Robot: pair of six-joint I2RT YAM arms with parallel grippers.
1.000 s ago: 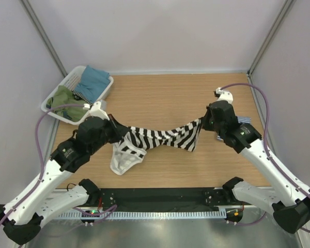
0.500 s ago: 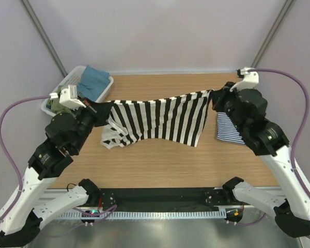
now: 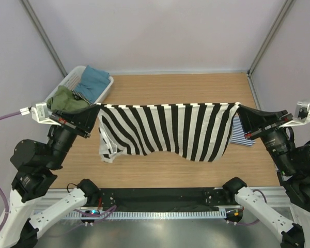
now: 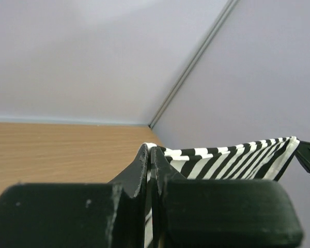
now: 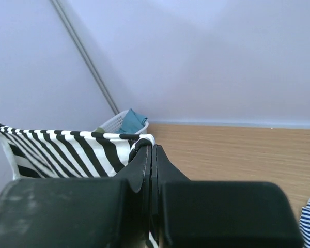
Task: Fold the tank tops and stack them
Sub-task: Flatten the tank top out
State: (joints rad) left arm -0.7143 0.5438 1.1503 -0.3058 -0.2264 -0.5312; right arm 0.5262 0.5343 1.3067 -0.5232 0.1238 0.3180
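black-and-white tank top [image 3: 165,129] hangs spread in the air over the table [image 3: 160,88], stretched wide from just right of the white slatted basket [image 3: 67,83] to the side far from it. your left gripper [image 3: 96,107] is pinched closed on the top corner nearest the basket. your right gripper [image 3: 238,106] is clamped on the opposite top corner. navy-and-white tank top [image 3: 242,133] lies on the table well apart from the basket, partly behind the hanging cloth. basket holds teal cloth [image 3: 95,77] and green cloth [image 3: 67,98].
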